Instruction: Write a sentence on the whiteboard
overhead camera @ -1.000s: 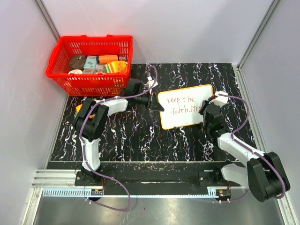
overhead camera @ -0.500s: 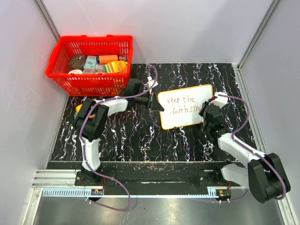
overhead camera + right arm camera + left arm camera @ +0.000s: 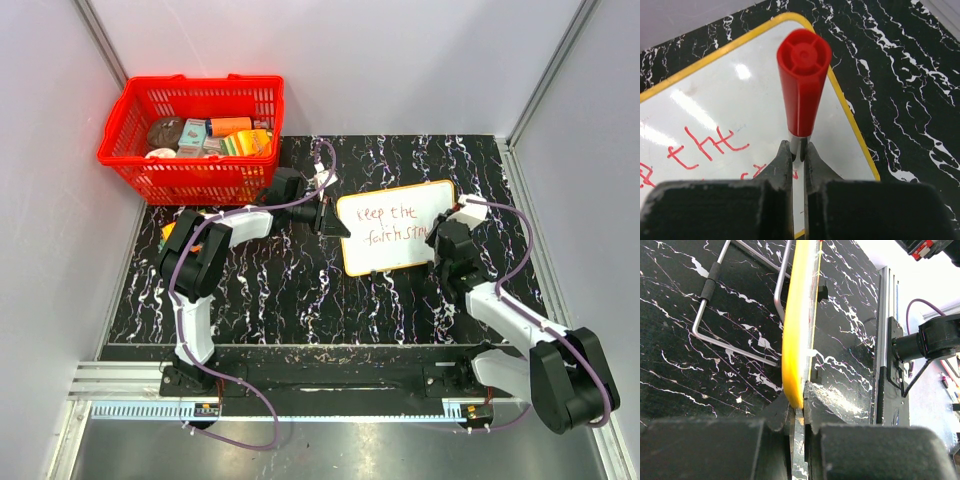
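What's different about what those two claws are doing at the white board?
The left claw pinches the whiteboard by its yellow edge; the right claw grips a red marker. The left claw sits at the board's left side, the right claw over its right end. Both are black and shut tight.

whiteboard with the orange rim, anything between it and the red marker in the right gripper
Nothing visible. The right gripper holds the red plastic marker right over the flat white orange-rimmed whiteboard; its tip is hidden.
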Controlling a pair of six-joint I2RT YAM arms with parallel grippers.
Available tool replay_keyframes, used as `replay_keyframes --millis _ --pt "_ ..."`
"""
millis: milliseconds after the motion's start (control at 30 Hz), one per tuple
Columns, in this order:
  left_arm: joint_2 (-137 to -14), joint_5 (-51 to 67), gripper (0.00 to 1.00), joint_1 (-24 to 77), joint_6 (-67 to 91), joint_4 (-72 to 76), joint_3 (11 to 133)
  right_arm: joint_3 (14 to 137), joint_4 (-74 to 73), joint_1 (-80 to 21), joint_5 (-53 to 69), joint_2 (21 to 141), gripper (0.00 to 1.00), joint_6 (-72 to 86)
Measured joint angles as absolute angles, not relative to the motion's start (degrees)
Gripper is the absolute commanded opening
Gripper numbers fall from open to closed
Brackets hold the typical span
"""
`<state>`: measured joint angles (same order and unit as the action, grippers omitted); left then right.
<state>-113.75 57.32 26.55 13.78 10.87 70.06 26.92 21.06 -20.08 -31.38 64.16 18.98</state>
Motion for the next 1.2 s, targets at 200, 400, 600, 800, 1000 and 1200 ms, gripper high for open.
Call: replay_keyframes --millis 200,400,600,800,1000,1200 --pt "-113.8 57.4 0.0 26.5 13.8 11.0 70.1 28.6 21.5 -19.7 -32.4 64.9 0.0 18.2" --pt "-113.8 57.4 0.0 26.6 13.8 11.0 70.1 29.3 21.7 -19.4 -32.3 65.8 0.0 18.0" --pt "-113.8 57.3 0.0 26.5 13.8 10.9 70.1 29.4 22.0 -19.4 -31.7 66.1 0.0 18.0" --pt "-113.8 57.3 0.0 26.5 13.8 10.8 70.1 29.4 22.5 -19.4 -30.2 66.0 0.0 18.3" --pt "-113.8 57.4 0.0 26.6 13.7 11.0 70.1 29.4 21.3 -19.4 -28.8 63.7 0.0 18.9" --pt "-113.8 57.2 0.04 26.7 12.0 8.1 71.4 29.3 17.1 -19.4 -26.9 52.1 0.0 19.7"
